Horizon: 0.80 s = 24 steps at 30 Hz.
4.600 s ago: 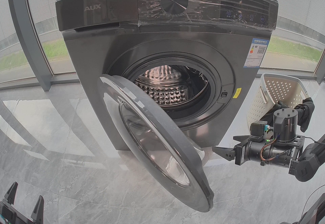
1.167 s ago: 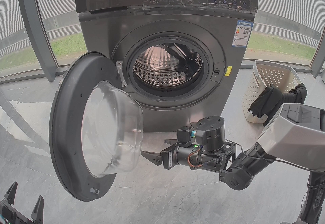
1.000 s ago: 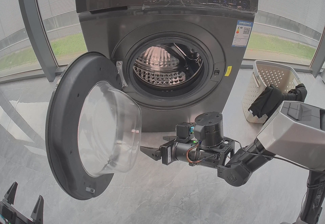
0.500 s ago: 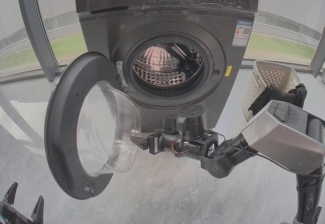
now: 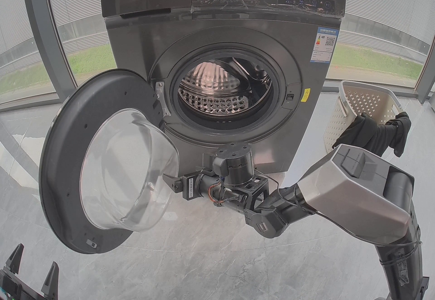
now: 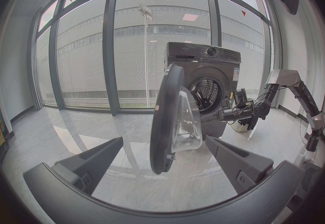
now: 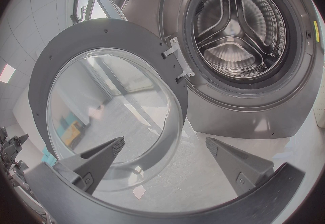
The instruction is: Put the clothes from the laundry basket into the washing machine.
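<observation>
The grey washing machine [image 5: 226,56] stands with its round door [image 5: 63,146] swung out to the left and the steel drum [image 5: 222,87] bare inside. A white laundry basket [image 5: 349,106] leans beside the machine's right side, with black clothes [image 5: 371,133] draped over its rim. My right gripper [image 5: 171,180] is low in front of the machine, open, its tips at the door's clear glass bowl [image 5: 127,169]. In the right wrist view the gripper [image 7: 162,146] holds nothing, facing the door [image 7: 101,35] and drum [image 7: 237,28]. My left gripper [image 5: 31,269] sits open at the bottom left, far from the door [image 6: 166,123].
Polished grey floor [image 5: 226,260] spreads around the machine. Tall windows with dark frame posts [image 5: 41,29] stand behind it. The open door takes up the space left of the machine's front.
My right arm has swept left along the machine's front, and the door has swung wider open to the left. The left gripper has stayed put.
</observation>
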Motion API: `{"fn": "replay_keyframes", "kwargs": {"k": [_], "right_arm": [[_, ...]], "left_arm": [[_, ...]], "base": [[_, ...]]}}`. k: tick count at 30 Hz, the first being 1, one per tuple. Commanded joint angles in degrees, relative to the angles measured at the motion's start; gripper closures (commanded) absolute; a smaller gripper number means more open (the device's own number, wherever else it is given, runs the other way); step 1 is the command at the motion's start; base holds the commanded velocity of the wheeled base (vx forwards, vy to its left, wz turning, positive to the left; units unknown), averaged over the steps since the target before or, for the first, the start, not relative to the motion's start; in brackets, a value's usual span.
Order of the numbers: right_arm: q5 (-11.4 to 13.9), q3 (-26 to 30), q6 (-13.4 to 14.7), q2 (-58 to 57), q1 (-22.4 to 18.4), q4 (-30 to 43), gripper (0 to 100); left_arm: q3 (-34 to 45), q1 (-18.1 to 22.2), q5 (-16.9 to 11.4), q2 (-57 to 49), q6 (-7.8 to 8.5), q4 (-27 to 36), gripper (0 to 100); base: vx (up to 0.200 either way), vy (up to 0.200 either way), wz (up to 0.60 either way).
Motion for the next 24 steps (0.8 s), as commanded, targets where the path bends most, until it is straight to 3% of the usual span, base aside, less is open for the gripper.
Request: {"fn": "replay_keyframes", "kwargs": {"k": [1,8,9,12,17,22,23,24], "right_arm": [[-0.4,1.1,0.0,-0.1,-0.8,-0.3,0],[-0.6,12.1,-1.2,-11.3,-4.3,-1.0,0],[-0.6,18.1,-3.0,-16.8,-5.8,-1.7,0],[-0.6,26.5,-5.7,-25.4,-8.6,-3.1,0],[-1.3,39.3,-11.4,-39.1,-16.7,-6.2,0],[-0.5,53.5,-14.0,-53.2,-26.0,-8.2,0],[-0.5,53.8,-14.0,-53.6,-26.3,-8.2,0],[0.3,58.5,-14.3,-59.4,-29.4,-8.2,0]], "left_arm": [[0.9,0.0,0.0,-1.0,-0.08,0.0,0],[0.9,0.0,0.0,-1.0,-0.17,0.0,0],[0.9,0.0,0.0,-1.0,-0.17,0.0,0],[0.9,0.0,0.0,-1.0,-0.17,0.0,0],[0.9,0.0,0.0,-1.0,-0.08,0.0,0],[0.9,0.0,0.0,-1.0,-0.08,0.0,0],[0.9,0.0,0.0,-1.0,-0.08,0.0,0],[0.9,0.0,0.0,-1.0,-0.08,0.0,0]], "base": [[0.000,0.000,0.00],[0.000,0.000,0.00],[0.000,0.000,0.00],[0.000,0.000,0.00],[0.000,0.000,0.00],[0.000,0.000,0.00],[0.000,0.000,0.00],[0.000,0.000,0.00]]}}
